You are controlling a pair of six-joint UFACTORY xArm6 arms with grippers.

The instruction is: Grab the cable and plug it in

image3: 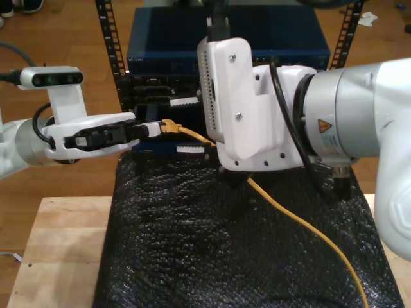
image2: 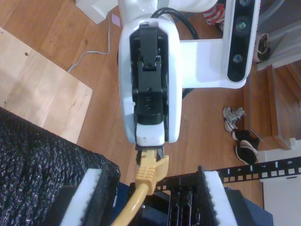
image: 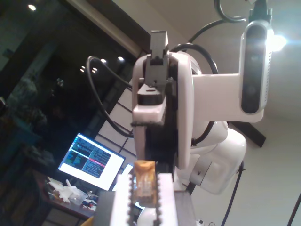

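The cable (image3: 308,221) is thin and yellow-orange. It runs from the exterior view's lower right across the black mat up to its plug (image3: 168,126). My first gripper (image3: 154,128) reaches in from the exterior view's left and is shut on that plug, which shows between its white pads (image: 143,181). My second gripper (image3: 187,126) stands open, one white toothed finger (image3: 183,102) on each side of the cable just behind the plug. The second wrist view shows the first gripper (image2: 149,148) pinching the plug end while the cable (image2: 136,202) passes between the open fingers (image2: 89,197).
A blue network unit (image3: 257,38) sits in a black rack (image3: 109,38) behind the grippers, with a row of ports (image2: 178,202) just beyond the plug. A black bubble mat (image3: 212,256) covers a wooden table (image3: 58,250). The second arm's bulky white housing (image3: 250,96) looms over the mat.
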